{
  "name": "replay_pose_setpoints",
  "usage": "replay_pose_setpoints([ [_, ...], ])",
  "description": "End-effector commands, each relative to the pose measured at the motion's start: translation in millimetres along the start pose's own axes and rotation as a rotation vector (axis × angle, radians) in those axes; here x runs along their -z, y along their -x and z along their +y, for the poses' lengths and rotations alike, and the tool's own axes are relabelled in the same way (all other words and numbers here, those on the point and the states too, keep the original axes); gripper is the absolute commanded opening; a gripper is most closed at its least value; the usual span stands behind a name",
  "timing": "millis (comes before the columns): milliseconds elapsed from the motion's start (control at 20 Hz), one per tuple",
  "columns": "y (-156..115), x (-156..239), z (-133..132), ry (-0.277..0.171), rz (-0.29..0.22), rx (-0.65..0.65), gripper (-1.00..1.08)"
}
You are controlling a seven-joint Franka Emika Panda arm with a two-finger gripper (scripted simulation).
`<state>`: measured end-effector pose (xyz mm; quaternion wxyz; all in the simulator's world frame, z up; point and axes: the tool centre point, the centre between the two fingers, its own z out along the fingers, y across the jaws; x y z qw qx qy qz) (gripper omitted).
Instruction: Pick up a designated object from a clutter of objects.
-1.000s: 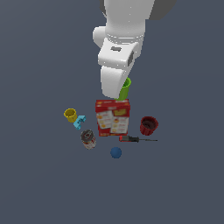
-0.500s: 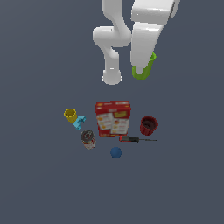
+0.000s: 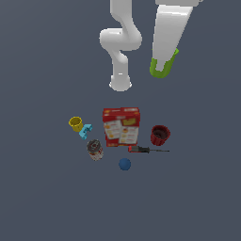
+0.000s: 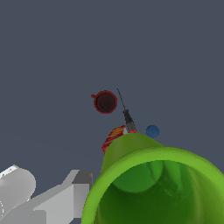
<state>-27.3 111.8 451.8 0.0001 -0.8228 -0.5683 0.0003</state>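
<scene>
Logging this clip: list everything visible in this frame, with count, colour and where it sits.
green cup: 1, lime green, held up off the surface at the arm's end, well above the clutter
cracker box: 1, red, standing upright in the middle of the clutter
dark red cup: 1, dark red, to the exterior view's right of the box
yellow cup: 1, yellow, to the exterior view's left of the box
cyan block: 1, cyan, right beside the yellow cup
can: 1, grey with a dark top, below the cyan block in the exterior view
screwdriver: 1, red handle, dark shaft, lying below the box
blue ball: 1, blue, nearest the exterior view's bottom
hand: 1, white and grey, beside the green cup; fingers hidden
</scene>
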Motion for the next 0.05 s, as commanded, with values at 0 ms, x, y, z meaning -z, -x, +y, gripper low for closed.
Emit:
replay_pose_setpoints([
  [0,0.3,0.1,0.8,0.0,0.0,-0.001,-1.0],
])
